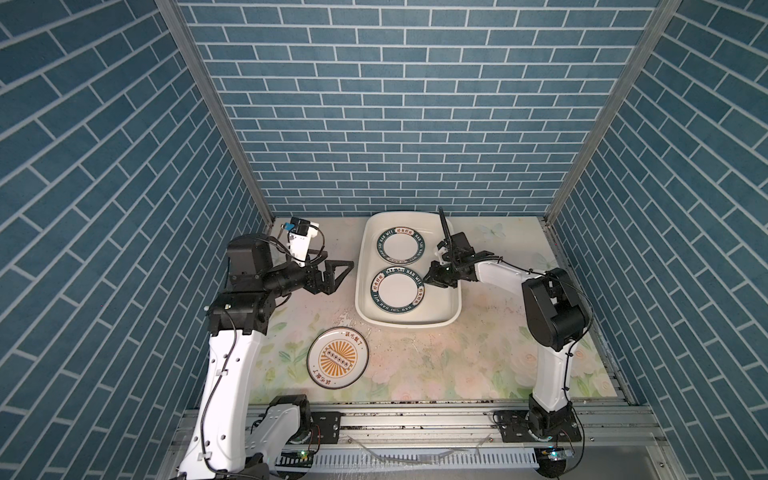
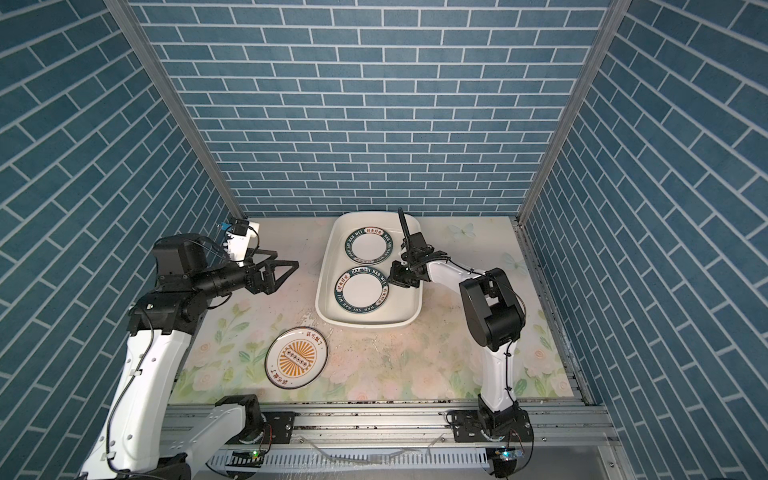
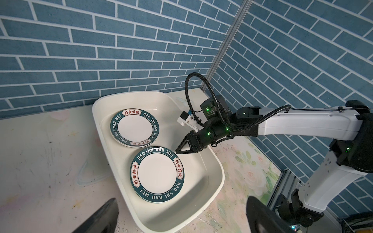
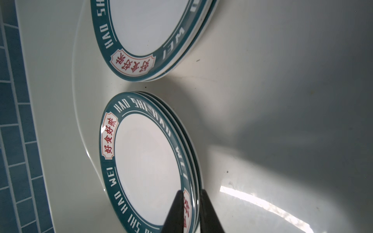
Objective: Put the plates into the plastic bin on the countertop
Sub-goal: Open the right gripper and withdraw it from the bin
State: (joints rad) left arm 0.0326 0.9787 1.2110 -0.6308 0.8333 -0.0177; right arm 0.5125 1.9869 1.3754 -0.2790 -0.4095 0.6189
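Observation:
The cream plastic bin (image 1: 362, 266) (image 3: 221, 173) stands at the back of the flowered countertop (image 1: 457, 361). Inside it lie two green-rimmed plates, the far one (image 1: 400, 246) (image 4: 141, 26) and the near one (image 1: 397, 291) (image 3: 157, 174) (image 4: 145, 161), each on top of other plates. My right gripper (image 1: 426, 279) (image 4: 191, 201) reaches over the bin's right wall and is shut on the near plate's rim. An orange sunburst plate (image 1: 338, 357) lies on the countertop in front of the bin, to the left. My left gripper (image 1: 338, 259) (image 3: 181, 213) hangs open left of the bin, holding nothing.
Blue brick-patterned walls close in the back and both sides. An aluminium rail (image 1: 415, 419) with both arm bases runs along the front edge. The right arm's elbow (image 1: 552, 307) stands beside the bin's right side.

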